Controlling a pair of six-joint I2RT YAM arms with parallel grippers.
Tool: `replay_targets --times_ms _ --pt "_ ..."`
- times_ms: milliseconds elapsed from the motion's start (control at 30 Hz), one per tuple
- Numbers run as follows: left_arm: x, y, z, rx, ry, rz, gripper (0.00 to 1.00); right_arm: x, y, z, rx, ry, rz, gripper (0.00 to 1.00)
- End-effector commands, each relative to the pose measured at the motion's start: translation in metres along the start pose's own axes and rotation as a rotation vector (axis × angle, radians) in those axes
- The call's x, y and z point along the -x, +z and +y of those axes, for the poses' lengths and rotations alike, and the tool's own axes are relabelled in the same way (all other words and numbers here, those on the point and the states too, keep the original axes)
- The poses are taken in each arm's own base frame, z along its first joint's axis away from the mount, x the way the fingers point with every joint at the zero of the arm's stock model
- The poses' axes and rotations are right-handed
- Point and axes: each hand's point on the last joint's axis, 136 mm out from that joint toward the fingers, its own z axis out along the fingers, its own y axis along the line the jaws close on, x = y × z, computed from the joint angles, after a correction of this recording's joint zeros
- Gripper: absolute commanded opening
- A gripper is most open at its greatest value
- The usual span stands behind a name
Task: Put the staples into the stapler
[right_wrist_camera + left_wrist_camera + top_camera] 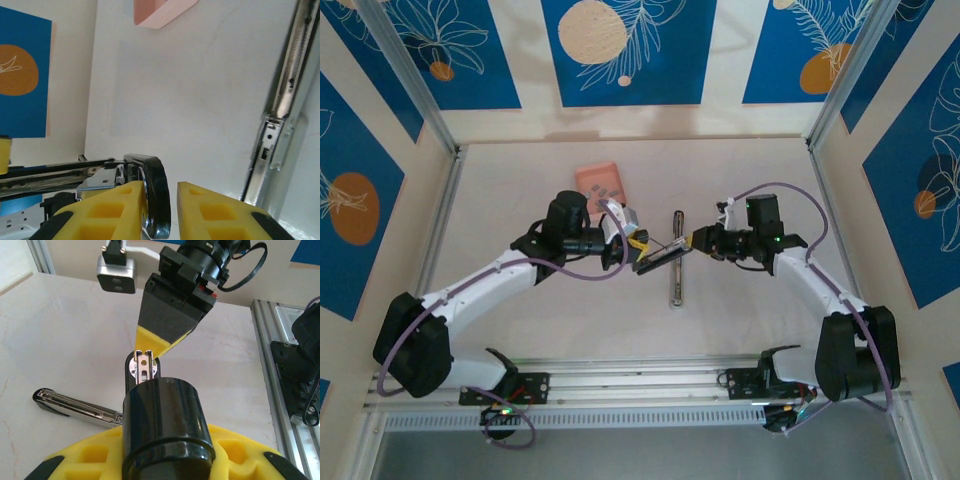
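Our left gripper (636, 252) is clenched on the black end of the stapler (661, 258), its yellow fingers (250, 460) pressed to either side. Facing it, our right gripper (160, 212) has its jaws narrow around the curved chrome-and-black far end, but we hold the piece with the left hand only. A long silver arm (676, 290) lies flat on the table (520, 190) beneath. The staples (607, 188) sit in the pink tray (588, 176), behind the left gripper and apart from the stapler.

free: near table (620, 325) | blocked: centre, stapler (665, 256); far-left (pink tray (598, 183))
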Motion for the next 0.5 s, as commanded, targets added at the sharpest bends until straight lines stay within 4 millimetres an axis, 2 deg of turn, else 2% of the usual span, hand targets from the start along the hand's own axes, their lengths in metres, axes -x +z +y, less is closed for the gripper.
replay_targets --times_ms 0,167,333,467 --pt "0.089 -0.027 -0.017 -0.023 0.132 -0.237 0.01 -0.006 0.005 -0.022 -0.043 0.065 0.001 0.26" --pt "0.120 -0.039 -0.017 -0.001 0.093 -0.298 0.01 -0.017 0.001 -0.035 -0.043 0.099 -0.002 0.30" --pt "0.130 -0.043 -0.017 0.013 0.107 -0.312 0.01 -0.020 -0.003 -0.032 -0.036 0.077 0.001 0.38" --pt "0.132 -0.044 -0.013 0.036 0.112 -0.303 0.01 -0.013 -0.010 -0.022 -0.035 0.000 -0.038 0.44"
